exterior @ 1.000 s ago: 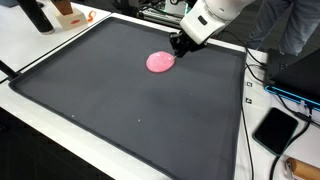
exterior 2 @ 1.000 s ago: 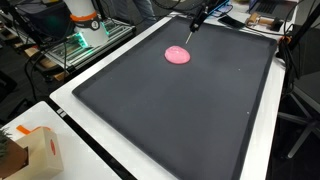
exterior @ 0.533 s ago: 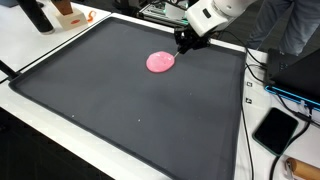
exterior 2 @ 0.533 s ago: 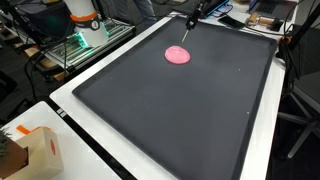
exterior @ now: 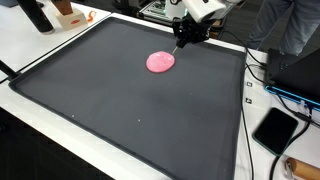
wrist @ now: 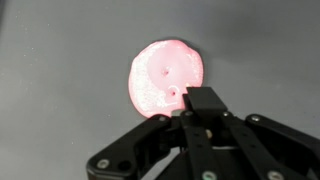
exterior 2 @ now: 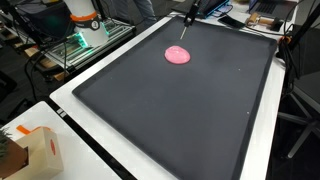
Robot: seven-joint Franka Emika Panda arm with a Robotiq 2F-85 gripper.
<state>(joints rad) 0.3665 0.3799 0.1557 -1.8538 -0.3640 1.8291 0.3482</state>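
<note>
Pink disc (exterior: 160, 62) lies flat on the dark mat (exterior: 120, 110), unmoved. Gripper (exterior: 184, 42) has lifted higher since a second ago, fingers pinched narrow, holding a thin stick.

A flat disc (exterior: 160, 62) lies on the mat (exterior: 120, 110) covering the tabletop (exterior 2: 62, 95), toward its far edge, with the end effector (exterior: 184, 42) just above and beside it, a box (exterior 2: 40, 152) at one corner, a smartphone (exterior: 276, 129) off the mat's side.

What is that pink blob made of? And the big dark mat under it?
The pink blob looks like soft putty or slime: flat, glossy, with wavy edges and dents. The dark mat looks like matte rubber or foam, dull and lightly speckled. Neither is certain.
</note>
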